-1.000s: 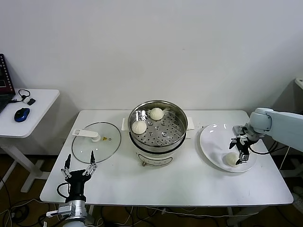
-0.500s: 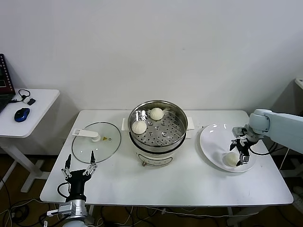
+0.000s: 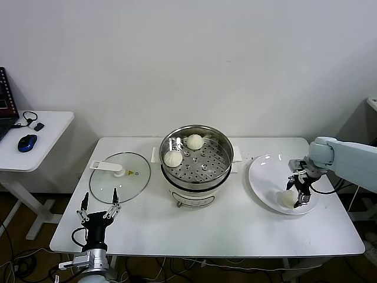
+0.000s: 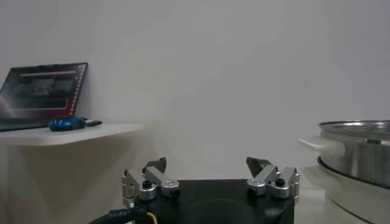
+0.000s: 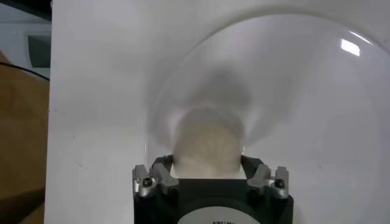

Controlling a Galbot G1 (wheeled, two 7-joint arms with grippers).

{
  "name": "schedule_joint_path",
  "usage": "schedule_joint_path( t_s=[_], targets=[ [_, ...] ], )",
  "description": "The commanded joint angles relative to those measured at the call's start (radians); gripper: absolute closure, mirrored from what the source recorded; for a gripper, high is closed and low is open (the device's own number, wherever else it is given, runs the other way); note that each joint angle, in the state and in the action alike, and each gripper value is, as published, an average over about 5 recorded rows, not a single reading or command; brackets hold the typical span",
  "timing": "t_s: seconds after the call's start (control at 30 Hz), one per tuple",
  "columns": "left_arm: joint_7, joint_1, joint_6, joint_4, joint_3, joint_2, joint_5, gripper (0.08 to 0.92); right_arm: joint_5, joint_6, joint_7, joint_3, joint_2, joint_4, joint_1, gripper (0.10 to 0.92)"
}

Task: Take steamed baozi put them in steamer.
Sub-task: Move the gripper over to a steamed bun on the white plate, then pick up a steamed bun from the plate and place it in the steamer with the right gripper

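Right gripper (image 3: 296,195) sat low over the plate (image 3: 262,177) at the table's (image 3: 235,230) right end, fingers (image 5: 163,173) set on either side of a bun (image 5: 207,146) and touching it. Was just starting to close on the bun, which rested on the plate. Two more buns (image 3: 173,158) lay in the steamer (image 3: 221,144) at the table's centre, on the perforated tray, toward its left and far side. Glass lid (image 3: 119,177) lay flat left of the steamer. Left gripper (image 3: 99,210) hung parked at the table's near left edge, fingers spread, empty.
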Motion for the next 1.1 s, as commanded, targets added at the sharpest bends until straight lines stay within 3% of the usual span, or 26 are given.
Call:
schedule_joint_path(
  t_s=[0.03,0.17,0.5,0.83,1.1],
  targets=[
    [-0.001,0.000,0.001,-0.003,-0.001,0.001,-0.003,0.177,-0.002,0.002,-0.005,0.003,0.003,-0.004,-0.003,0.395],
    [-0.001,0.002,0.001,-0.005,-0.002,0.001,-0.004,0.177,-0.003,0.003,-0.004,-0.009,0.000,0.012,0.013,0.456],
    [0.002,0.000,0.011,-0.017,-0.003,0.011,-0.008,0.177,0.057,0.072,-0.029,-0.211,-0.023,0.227,0.368,0.465],
    [0.002,0.001,0.017,-0.035,-0.005,0.028,-0.021,0.177,0.169,0.103,-0.048,-0.262,0.087,0.374,0.662,0.465],
    [0.002,-0.002,0.018,-0.041,-0.003,0.035,-0.029,0.177,0.199,0.162,-0.052,-0.196,0.225,0.346,0.711,0.465]
  ],
)
